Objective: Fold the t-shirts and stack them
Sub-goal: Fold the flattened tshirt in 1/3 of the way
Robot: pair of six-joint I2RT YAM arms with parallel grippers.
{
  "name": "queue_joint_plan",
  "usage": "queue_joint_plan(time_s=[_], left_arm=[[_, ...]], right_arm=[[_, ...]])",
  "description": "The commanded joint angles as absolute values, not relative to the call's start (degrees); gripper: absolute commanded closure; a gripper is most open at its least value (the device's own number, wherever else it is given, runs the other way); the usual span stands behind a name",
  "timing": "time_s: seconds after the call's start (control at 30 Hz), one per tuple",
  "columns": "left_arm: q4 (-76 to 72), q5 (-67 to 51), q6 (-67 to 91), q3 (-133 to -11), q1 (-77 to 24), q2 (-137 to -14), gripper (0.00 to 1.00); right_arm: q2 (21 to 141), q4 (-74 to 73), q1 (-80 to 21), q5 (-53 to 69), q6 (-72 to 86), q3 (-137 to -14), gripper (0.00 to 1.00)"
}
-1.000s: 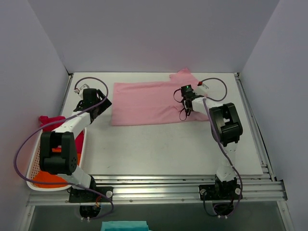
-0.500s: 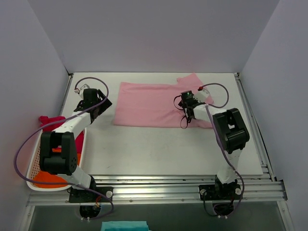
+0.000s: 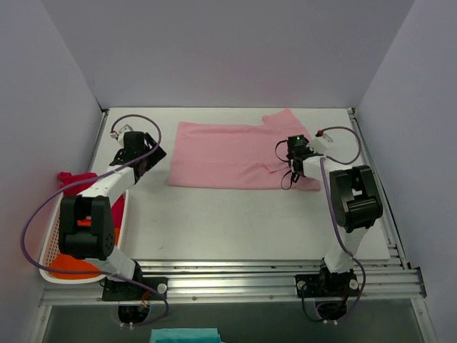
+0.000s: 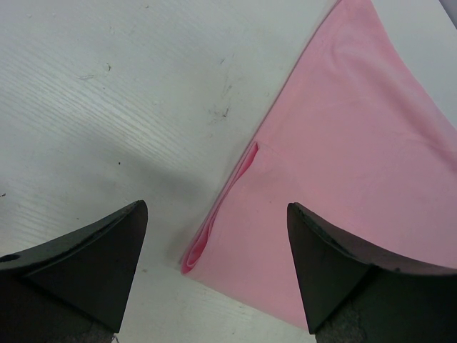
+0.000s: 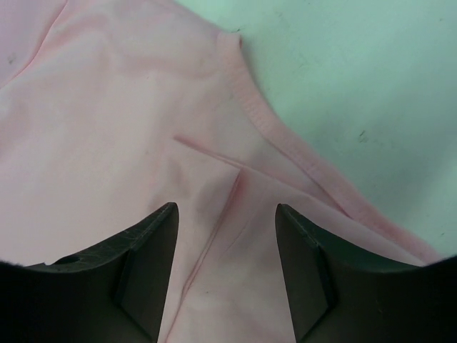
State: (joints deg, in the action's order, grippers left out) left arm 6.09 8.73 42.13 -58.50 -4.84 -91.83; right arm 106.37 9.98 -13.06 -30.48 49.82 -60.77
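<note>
The light pink t-shirt (image 3: 228, 153) lies spread flat at the back of the table, one sleeve pointing to the far right. My left gripper (image 3: 146, 153) hovers open just off its near left corner, and that folded corner (image 4: 214, 236) shows between the fingers of the left gripper (image 4: 218, 275). My right gripper (image 3: 294, 153) is over the shirt's right part near the sleeve, and in the right wrist view the right gripper (image 5: 227, 268) stands open above flat pink cloth (image 5: 107, 121) with a seam crease. The magenta-red t-shirt (image 3: 75, 180) and the orange t-shirt (image 3: 68, 266) sit in the basket.
A white basket (image 3: 48, 246) stands at the table's left edge beside the left arm. Grey walls close in the back and both sides. A metal rail (image 3: 235, 275) runs along the near edge, with teal cloth (image 3: 182, 334) below it.
My right gripper slid to the right over the pink shirt and its jaws opened. The shirt's right side and left edge shifted rightward with it. The left arm stayed still.
</note>
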Motion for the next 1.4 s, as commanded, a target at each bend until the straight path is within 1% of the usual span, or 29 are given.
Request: queue_joint_plan(time_s=[0.0,0.13,0.33,0.63,1.13,1.37], left_arm=[[3.43,8.70,41.22,-58.71,-5.19,-89.91,0.12],[3.43,8.61,41.22,-58.62,-5.19,-89.74,0.12],[3.34,8.61,41.22,-58.71,-5.19,-89.91,0.12],[3.08,8.70,41.13,-58.62,-5.19,-90.26,0.12],[3.25,8.96,41.04,-58.97,-5.19,-90.70,0.12],[3.16,8.96,40.96,-59.06,-5.27,-91.14,0.12]], right_arm=[[104.50,9.23,-11.69,-32.52,49.92,-60.56,0.48],[106.34,9.40,-10.46,-31.82,49.83,-61.61,0.55],[108.46,9.93,-10.11,-30.76,49.92,-62.40,0.59],[110.74,10.20,-10.20,-29.62,49.57,-64.33,0.63],[112.67,7.91,-11.07,-29.36,48.87,-69.96,0.66],[114.08,7.91,-11.07,-29.36,48.95,-69.88,0.66]])
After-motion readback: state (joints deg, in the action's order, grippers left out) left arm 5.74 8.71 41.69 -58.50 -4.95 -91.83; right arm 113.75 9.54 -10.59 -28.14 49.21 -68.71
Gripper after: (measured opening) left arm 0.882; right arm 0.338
